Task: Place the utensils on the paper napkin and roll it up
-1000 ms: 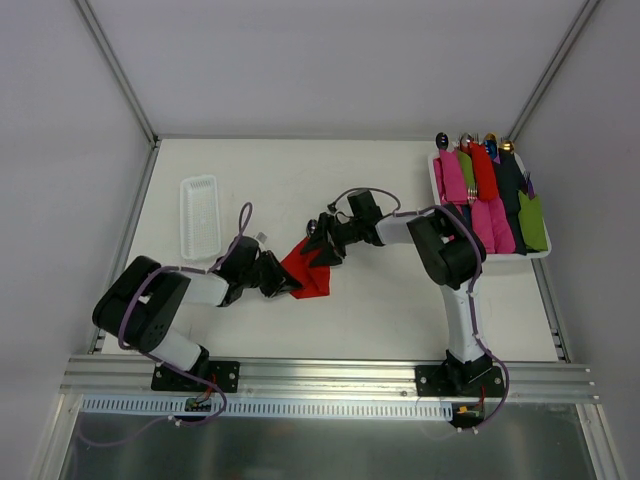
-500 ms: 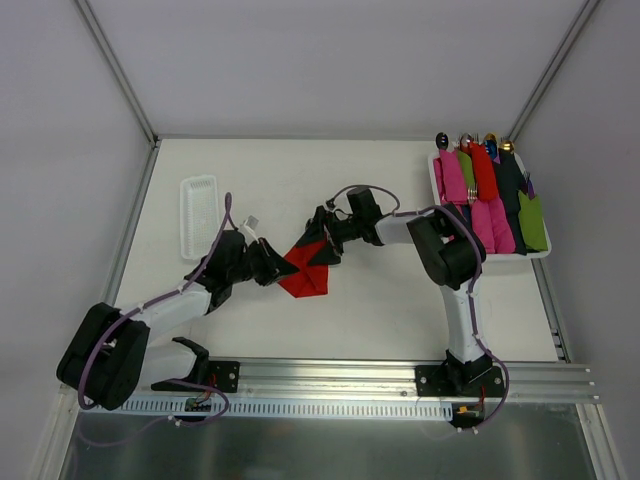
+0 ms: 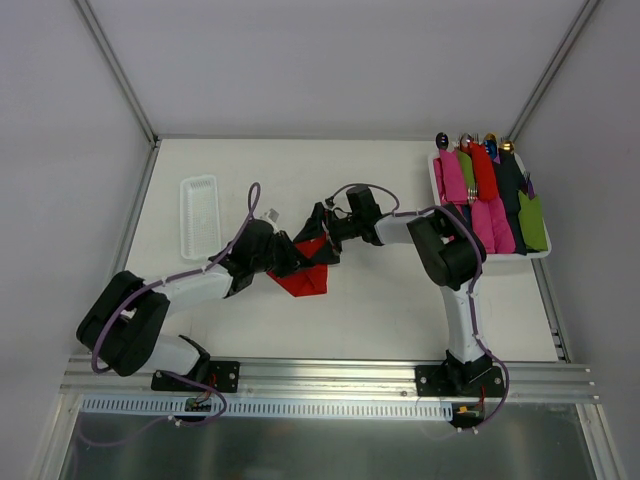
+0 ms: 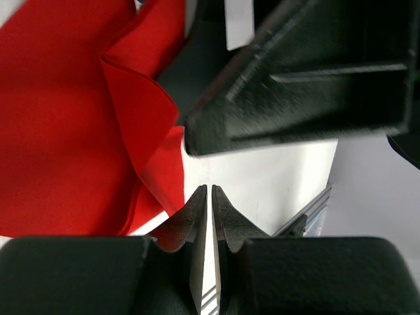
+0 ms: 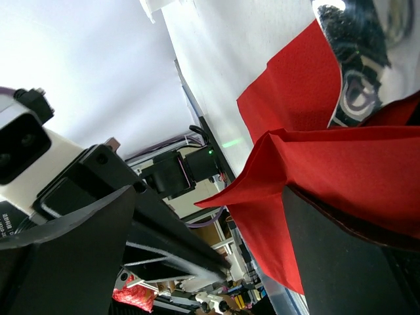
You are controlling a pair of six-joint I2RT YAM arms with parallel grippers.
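The red paper napkin (image 3: 306, 279) lies mid-table with its far part lifted and folded. My right gripper (image 3: 318, 238) is open at that raised fold, and the paper drapes over one of its fingers (image 5: 348, 262) in the right wrist view (image 5: 328, 164). A shiny metal utensil end (image 5: 357, 72) shows behind the napkin there; the other utensils are hidden. My left gripper (image 3: 289, 258) is over the napkin. In the left wrist view (image 4: 210, 191) it is shut and empty, just right of the red paper (image 4: 59, 118).
A white ribbed tray (image 3: 200, 215) lies at the back left. A white bin (image 3: 540, 255) at the back right holds rolled pink, red, dark and green bundles (image 3: 455, 178). The two grippers are almost touching over the napkin.
My left arm has moved slightly forward, lifting its gripper higher over the napkin. The right gripper has stayed at the raised fold, and the napkin has shifted a little.
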